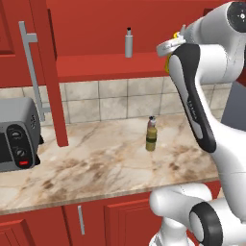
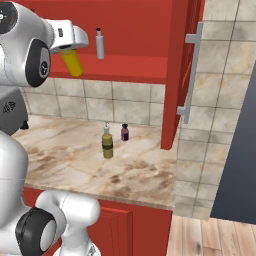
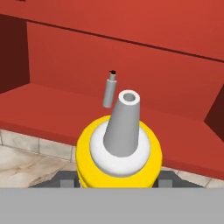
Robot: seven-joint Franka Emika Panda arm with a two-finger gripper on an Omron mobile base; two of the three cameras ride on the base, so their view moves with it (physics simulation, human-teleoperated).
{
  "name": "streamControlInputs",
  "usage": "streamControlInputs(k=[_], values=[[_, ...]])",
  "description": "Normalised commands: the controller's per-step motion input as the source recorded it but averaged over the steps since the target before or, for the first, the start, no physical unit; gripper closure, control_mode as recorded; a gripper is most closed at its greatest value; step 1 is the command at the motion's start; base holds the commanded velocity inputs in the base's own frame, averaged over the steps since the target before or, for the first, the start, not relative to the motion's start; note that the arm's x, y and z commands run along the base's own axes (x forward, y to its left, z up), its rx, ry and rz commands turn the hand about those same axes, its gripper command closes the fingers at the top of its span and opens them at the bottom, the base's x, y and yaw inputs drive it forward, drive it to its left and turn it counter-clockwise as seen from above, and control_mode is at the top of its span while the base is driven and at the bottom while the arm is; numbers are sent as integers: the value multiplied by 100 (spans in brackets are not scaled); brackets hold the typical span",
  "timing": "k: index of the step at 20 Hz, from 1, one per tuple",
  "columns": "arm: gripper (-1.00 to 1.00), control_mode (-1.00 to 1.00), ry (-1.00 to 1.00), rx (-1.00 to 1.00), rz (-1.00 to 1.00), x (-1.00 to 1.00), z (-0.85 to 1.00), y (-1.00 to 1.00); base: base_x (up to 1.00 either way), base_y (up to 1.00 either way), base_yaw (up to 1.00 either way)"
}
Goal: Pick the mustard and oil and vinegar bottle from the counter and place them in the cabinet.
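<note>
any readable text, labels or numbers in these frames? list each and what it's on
None readable.
mustard: plain yellow, no label.
oil and vinegar bottle: no print visible.
grey bottle on the cabinet shelf: blank.
toaster oven: knobs and a red button, no legible markings.

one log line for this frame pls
gripper: shut on mustard | mustard: raised before cabinet shelf | oil and vinegar bottle: upright on counter | grey bottle: on shelf

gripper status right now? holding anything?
Gripper: shut on the mustard, held up in front of the red cabinet shelf.
</note>
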Motion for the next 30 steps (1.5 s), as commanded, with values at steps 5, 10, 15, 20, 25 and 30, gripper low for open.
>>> streamControlInputs(k=[5,10,15,20,25,30], values=[[100,-100,-10,0,0,0,-5,0,0,0,0],[100,-100,-2,0,0,15,-30,0,0,0,0],[100,-100,0,0,0,17,-14,0,0,0,0],[100,-100,0,0,0,18,-8,0,0,0,0],[100,-100,0,0,0,21,0,0,0,0,0],[100,-100,-1,0,0,24,0,0,0,0,0]])
